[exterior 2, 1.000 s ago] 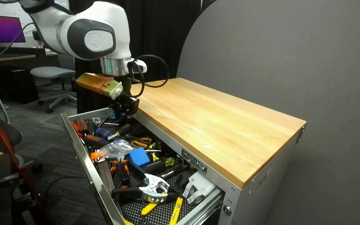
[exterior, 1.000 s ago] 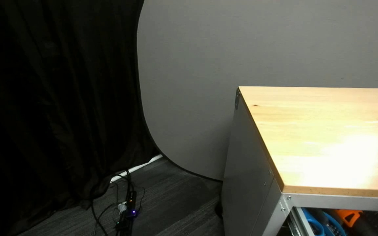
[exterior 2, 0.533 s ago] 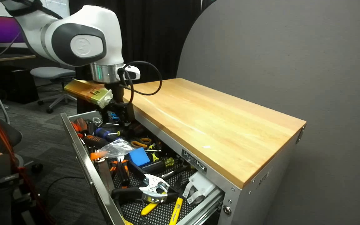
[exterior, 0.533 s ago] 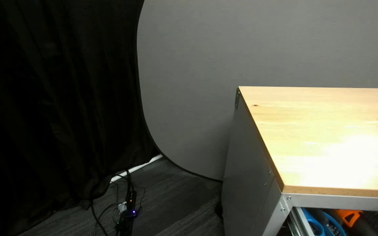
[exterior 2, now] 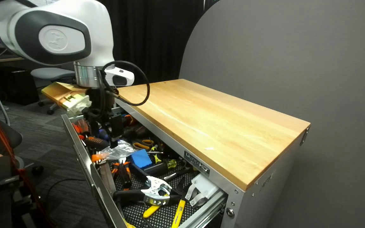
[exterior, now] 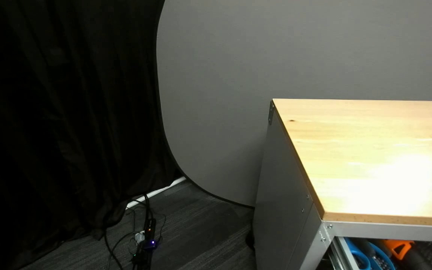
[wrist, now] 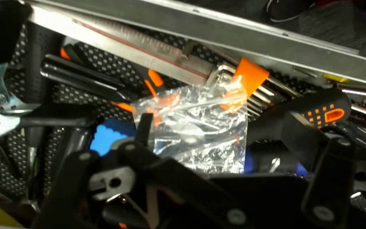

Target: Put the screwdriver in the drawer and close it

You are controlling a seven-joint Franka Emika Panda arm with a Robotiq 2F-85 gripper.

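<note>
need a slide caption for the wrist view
Open pincer over the crowded drawer, with a clear bag, blue block and clamp in view.

The drawer point(exterior: 346, 255) stands open below the tabletop point(exterior: 351, 129)

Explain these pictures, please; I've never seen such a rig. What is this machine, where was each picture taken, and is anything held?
A robot arm reaches over the open drawer of a grey cabinet. Both exterior views come from cameras standing outside the robot; the wrist view looks into the drawer from the arm's wrist. Inside lie a spring clamp, a blue block and a clear plastic bag, among much else. The fingers stand apart, and I see nothing held between them.
</note>
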